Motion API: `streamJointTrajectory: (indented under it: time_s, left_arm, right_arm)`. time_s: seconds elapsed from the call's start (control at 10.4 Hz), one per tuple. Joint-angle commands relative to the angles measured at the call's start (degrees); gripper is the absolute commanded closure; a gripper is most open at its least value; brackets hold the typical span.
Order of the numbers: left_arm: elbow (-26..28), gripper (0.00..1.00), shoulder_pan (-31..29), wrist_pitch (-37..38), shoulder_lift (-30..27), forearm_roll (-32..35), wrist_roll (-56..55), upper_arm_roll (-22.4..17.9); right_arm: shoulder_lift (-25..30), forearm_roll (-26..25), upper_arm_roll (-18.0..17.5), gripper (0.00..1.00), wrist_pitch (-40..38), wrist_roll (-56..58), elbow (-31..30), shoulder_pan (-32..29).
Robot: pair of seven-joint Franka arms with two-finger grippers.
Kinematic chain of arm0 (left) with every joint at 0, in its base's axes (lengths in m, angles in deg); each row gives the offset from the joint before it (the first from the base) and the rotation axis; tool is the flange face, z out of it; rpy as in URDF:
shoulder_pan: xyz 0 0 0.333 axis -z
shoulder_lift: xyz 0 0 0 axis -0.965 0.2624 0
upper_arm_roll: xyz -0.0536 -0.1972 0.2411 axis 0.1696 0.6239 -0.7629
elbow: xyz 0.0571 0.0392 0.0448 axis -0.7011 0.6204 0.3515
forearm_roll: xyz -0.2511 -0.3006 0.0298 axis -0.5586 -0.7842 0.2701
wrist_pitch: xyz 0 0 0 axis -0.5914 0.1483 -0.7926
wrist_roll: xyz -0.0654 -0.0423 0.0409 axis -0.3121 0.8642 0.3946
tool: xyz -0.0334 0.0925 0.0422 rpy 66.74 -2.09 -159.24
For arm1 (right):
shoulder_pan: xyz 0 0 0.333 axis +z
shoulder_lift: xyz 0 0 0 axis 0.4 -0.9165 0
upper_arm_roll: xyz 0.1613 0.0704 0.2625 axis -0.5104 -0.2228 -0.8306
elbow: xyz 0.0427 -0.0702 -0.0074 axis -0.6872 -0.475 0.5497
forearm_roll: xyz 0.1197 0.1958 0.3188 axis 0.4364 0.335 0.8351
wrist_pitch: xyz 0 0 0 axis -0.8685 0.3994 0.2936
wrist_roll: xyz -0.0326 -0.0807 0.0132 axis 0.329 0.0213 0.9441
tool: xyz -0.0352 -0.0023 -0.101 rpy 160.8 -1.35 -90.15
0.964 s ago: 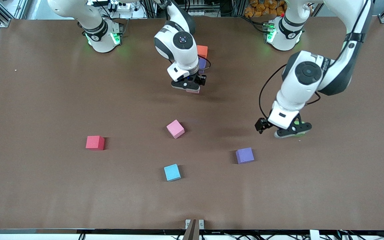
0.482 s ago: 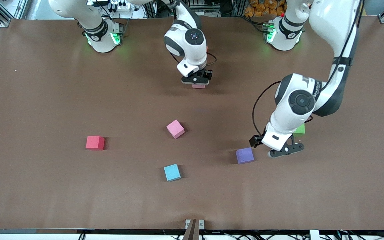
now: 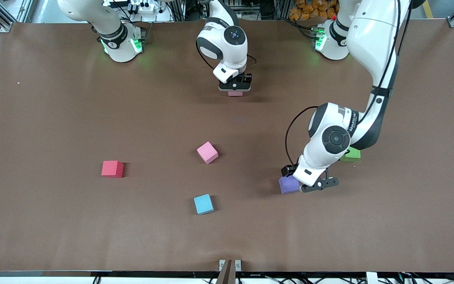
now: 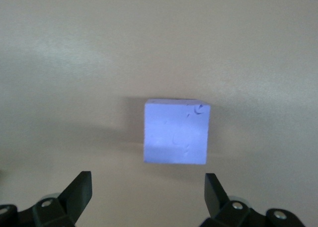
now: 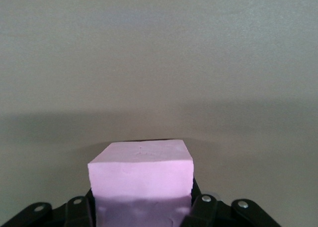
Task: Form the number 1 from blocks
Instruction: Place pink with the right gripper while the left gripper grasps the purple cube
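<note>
My right gripper [image 3: 235, 87] is shut on a pink block [image 3: 235, 94], which fills the bottom middle of the right wrist view [image 5: 141, 180], low over the table's middle near the bases. The orange block and one purple block are hidden under that arm. A second pink block [image 3: 207, 152] lies on the table's middle. The other purple block [image 3: 288, 185] lies toward the left arm's end, partly covered by my left gripper [image 3: 314, 185]. In the left wrist view this purple block [image 4: 176, 131] sits just ahead of the open left gripper [image 4: 148, 187], with nothing between the fingers [image 4: 79, 188].
A red cube [image 3: 112, 169] lies toward the right arm's end. A light blue cube [image 3: 203, 204] is nearer the front camera than the loose pink block. A green cube [image 3: 351, 154] sits beside the left arm's wrist.
My left gripper has moved from over the green cube to the purple block. My right gripper has carried the pink block a little toward the bases and the left arm's end.
</note>
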Motion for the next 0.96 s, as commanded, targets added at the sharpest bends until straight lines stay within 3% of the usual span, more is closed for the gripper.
streamJointTrajectory:
  time_s: [0.0,0.48,0.58,0.67,0.87]
  left_arm:
    - [-3.61,0.00,1.16,1.50,1.87,-2.43,2.31,-1.94]
    - [-5.97,0.00,2.04,1.41,4.50,-5.59,5.66,-3.61]
    - [-7.11,0.00,2.39,1.41,5.38,-5.68,5.75,-3.79]
    - [-8.00,0.00,2.39,1.41,5.91,-5.77,5.75,-4.14]
    - [-8.79,0.00,3.35,1.23,6.18,-7.78,5.75,-5.88]
  right_arm:
    - [1.39,-1.77,-0.93,0.55,0.30,-2.91,-1.45,0.56]
    - [0.77,-2.12,-1.20,0.55,0.65,-4.15,-1.18,2.40]
    - [0.60,-2.64,-1.20,0.50,0.65,-4.23,-1.18,2.40]
    - [-0.10,-3.52,-1.20,0.43,0.56,-4.23,-1.10,2.40]
    - [-1.42,-4.48,-1.20,0.00,0.56,-5.46,0.04,2.40]
